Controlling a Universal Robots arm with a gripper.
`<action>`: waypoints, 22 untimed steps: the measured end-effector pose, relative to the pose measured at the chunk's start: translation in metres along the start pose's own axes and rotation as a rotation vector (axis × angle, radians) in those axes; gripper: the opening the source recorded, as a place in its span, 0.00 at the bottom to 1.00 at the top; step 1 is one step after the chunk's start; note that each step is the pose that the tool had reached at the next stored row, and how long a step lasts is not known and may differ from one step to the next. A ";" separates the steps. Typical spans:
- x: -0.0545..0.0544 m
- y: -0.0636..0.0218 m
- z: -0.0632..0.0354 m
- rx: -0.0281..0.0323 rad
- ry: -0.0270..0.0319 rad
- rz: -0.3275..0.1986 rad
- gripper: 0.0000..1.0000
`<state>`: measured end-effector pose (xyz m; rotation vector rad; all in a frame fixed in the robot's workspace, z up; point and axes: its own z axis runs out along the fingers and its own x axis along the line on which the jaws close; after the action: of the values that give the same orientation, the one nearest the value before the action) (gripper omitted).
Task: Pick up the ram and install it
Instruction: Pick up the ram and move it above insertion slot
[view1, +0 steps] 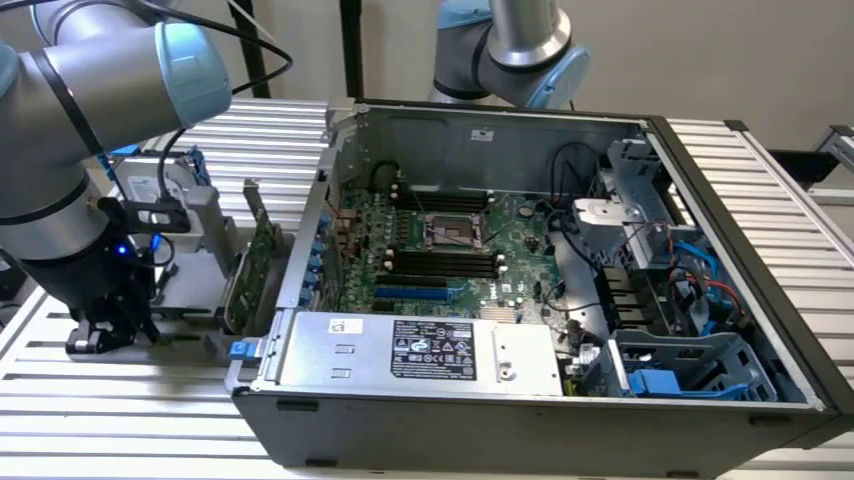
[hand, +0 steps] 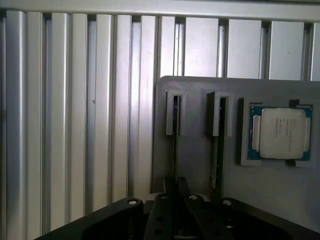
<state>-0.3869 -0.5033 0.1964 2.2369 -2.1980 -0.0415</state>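
A grey holder (hand: 195, 150) has two narrow slots, each with a thin stick standing edge-on. The ram (hand: 175, 145) in one slot runs straight in between my fingertips. A second green stick (hand: 217, 150) stands in the neighbouring slot. My gripper (hand: 176, 184) has its fingers pressed together on the ram's edge. In the exterior view my gripper (view1: 114, 325) is low over the holder (view1: 200, 270) at that view's left, beside the open computer case (view1: 534, 400). The motherboard (view1: 441, 250) with its dark memory slots (view1: 441, 265) lies inside the case.
A processor chip (hand: 282, 132) sits in a recess of the holder. A green expansion card (view1: 256, 270) stands between holder and case. A silver drive with blue rails (view1: 147, 195) is behind my arm. A second arm (view1: 514, 50) stands at the back. The ribbed metal table (view1: 134, 400) surrounds everything.
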 end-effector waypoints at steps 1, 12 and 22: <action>0.000 0.0000 0.0000 0.0000 0.0000 0.000 0.00; 0.000 0.0001 -0.0029 -0.0001 0.0000 0.000 0.00; 0.000 0.0006 -0.0282 0.0000 0.0000 0.000 0.00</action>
<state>-0.3869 -0.5032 0.2247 2.2368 -2.1981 -0.0415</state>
